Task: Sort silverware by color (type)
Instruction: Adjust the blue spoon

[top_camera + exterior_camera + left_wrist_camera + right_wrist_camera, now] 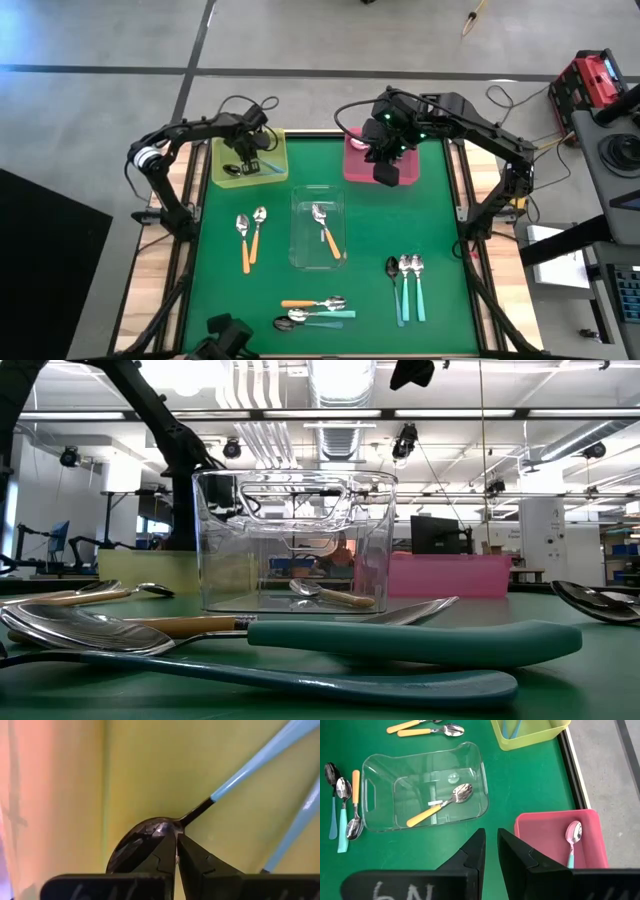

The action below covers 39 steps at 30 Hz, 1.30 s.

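Sorting partly done: my left hand [176, 851], fingers pressed together, rests against a dark spoon [145, 837] in the yellow tray [275, 177]. My right hand [491, 852], slightly spread, hovers over the pink tray [545, 827]. Nine spoons remain on the worktop [430, 220].

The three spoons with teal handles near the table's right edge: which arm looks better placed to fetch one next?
Probably the right. The right gripper hovers barely open over the pink tray, on the same side as those three spoons. The left gripper is down inside the yellow tray, fingertips nearly shut beside a dark spoon.
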Motion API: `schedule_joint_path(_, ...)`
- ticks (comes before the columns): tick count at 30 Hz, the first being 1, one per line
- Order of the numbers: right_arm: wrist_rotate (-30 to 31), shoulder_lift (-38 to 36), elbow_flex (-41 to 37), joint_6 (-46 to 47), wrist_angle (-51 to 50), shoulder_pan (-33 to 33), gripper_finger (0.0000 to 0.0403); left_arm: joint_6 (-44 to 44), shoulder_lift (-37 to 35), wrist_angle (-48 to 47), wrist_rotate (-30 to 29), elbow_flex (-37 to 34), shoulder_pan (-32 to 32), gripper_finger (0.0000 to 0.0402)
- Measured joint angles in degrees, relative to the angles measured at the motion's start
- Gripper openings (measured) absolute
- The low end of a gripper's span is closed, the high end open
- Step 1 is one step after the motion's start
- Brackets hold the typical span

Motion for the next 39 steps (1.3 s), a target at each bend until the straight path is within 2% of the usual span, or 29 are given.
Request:
schedule_joint_path(2,0.0,0.0,0.0,0.3,0.0,0.0,0.0043,1.0,-0.7,0.1,1.2,0.0,0.0,0.0)
schedule_joint_path(6,0.0,0.0,0.0,0.8,0.0,0.0,0.0043,5.2,-1.0,0.9,11.1,0.0,0.0,0.0)
schedule_joint_path(8,0.0,0.0,0.0,0.8,0.0,0.0,0.0043,6.0,-0.5,0.9,12.8,0.0,-0.1,0.0)
schedule_joint_path(17,2.0,0.0,0.0,0.7,0.0,0.0,0.0043,4.5,1.3,2.0,10.8,0.0,-0.1,0.0)
schedule_joint_path(24,2.0,0.0,0.0,0.6,0.0,0.0,0.0043,-0.3,1.0,4.2,8.3,0.2,0.1,0.0)
schedule_joint_path(39,3.0,0.0,0.0,0.6,0.0,0.0,0.0043,0.6,-0.4,7.7,3.9,0.2,0.3,0.0)
